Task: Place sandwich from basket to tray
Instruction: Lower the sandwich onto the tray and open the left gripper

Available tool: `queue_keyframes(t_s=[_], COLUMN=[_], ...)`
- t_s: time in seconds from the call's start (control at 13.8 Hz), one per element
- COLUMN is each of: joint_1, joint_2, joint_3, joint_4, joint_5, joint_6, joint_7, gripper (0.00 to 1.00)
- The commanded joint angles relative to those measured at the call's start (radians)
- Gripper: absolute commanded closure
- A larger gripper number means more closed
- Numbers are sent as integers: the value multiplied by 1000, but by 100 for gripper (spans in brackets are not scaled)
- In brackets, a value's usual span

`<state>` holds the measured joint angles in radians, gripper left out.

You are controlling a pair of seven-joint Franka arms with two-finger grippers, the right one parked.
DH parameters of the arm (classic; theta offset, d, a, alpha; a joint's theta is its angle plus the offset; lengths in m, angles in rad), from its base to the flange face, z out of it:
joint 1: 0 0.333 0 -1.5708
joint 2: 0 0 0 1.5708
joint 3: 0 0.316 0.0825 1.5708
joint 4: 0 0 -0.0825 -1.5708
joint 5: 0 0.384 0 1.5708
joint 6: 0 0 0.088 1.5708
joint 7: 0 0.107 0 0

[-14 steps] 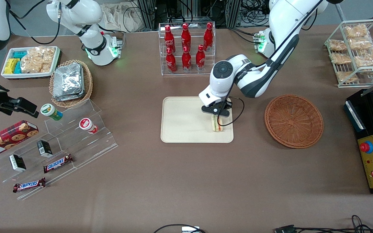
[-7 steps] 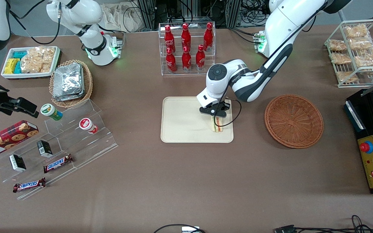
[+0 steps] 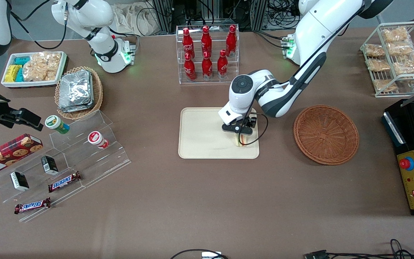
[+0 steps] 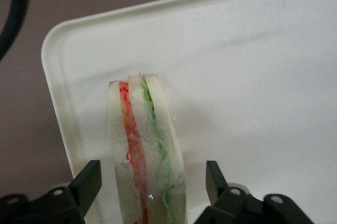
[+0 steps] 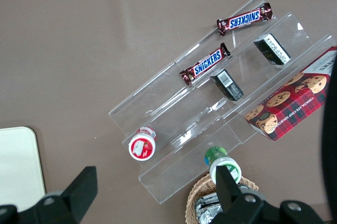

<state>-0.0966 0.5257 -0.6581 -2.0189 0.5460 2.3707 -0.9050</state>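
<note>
**Softly, softly with the sandwich**

Now the sandwich (image 4: 145, 150) stands on its edge on the tray (image 3: 199, 136), near the tray's corner closest to the basket (image 3: 326, 134), which looks empty. The gripper (image 3: 240, 130) sits just above it, fingers (image 4: 88, 182) spread wide on both sides and not touching the bread, so it holds nothing. The sandwich looks light and squashy (its clear wrap may be slippery). A gentle pinch on the two flat bread sides would probably work best.

The left arm (image 3: 282, 95) is white with dark grey joints and a thin black cable. Its end effector (image 3: 241, 133) has black fingers (image 4: 88, 182).
</note>
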Motion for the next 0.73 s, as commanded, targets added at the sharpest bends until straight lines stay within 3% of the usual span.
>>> queue_keyframes(t_s=[0.0, 0.29, 0.65], joint_1=[-2, 44, 127], joint_2=[-7, -55, -85], joint_3=[-3, -3, -5], joint_4=[90, 233, 376], joint_5=[9, -75, -90], joint_6=[-114, -332, -476], joint_7=[-31, -26, -12], gripper=[0, 0, 0])
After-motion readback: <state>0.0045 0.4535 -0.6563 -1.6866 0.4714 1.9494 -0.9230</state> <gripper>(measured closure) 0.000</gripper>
